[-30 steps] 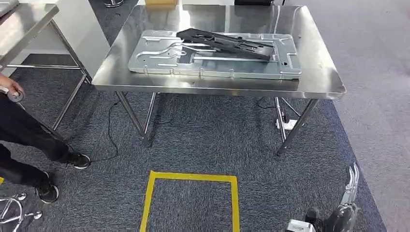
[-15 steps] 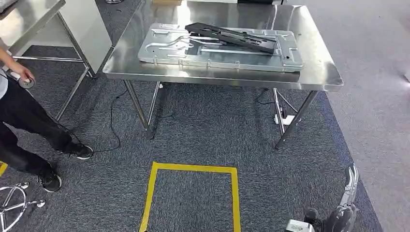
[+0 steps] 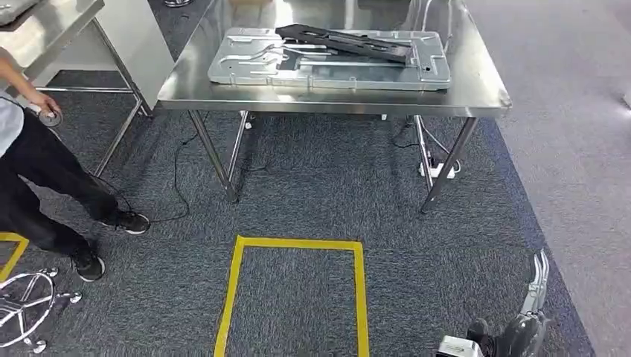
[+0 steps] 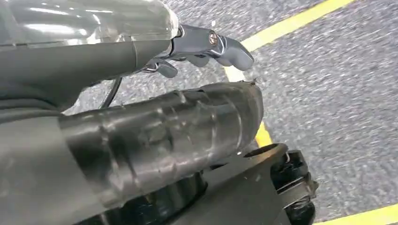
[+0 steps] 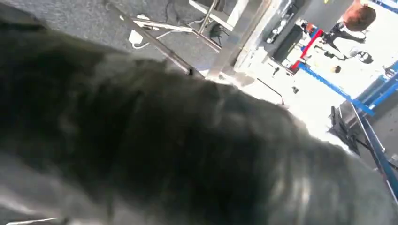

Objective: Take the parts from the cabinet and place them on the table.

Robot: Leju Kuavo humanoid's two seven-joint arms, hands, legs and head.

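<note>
Grey carpet (image 3: 312, 193); steel worktop (image 3: 484, 93) w/ black part (image 3: 342, 41) on silver panel (image 3: 245, 71), far from right hand (image 3: 532, 305), empty, fingers straight; left hand (image 4: 187, 47) open, empty.

A steel table (image 3: 476, 93) stands on dark speckled carpet (image 3: 312, 193), with a yellow tape square (image 3: 298, 245) marked before it. A second steel table (image 3: 45, 22) stands left, a chair base (image 3: 22, 305) nearby.

A dark part (image 3: 344, 41) lies on a metal panel (image 3: 327, 63) on the table (image 3: 476, 93); a person (image 3: 33, 175) stands to its left, floor tape (image 3: 294, 286) before it.
</note>
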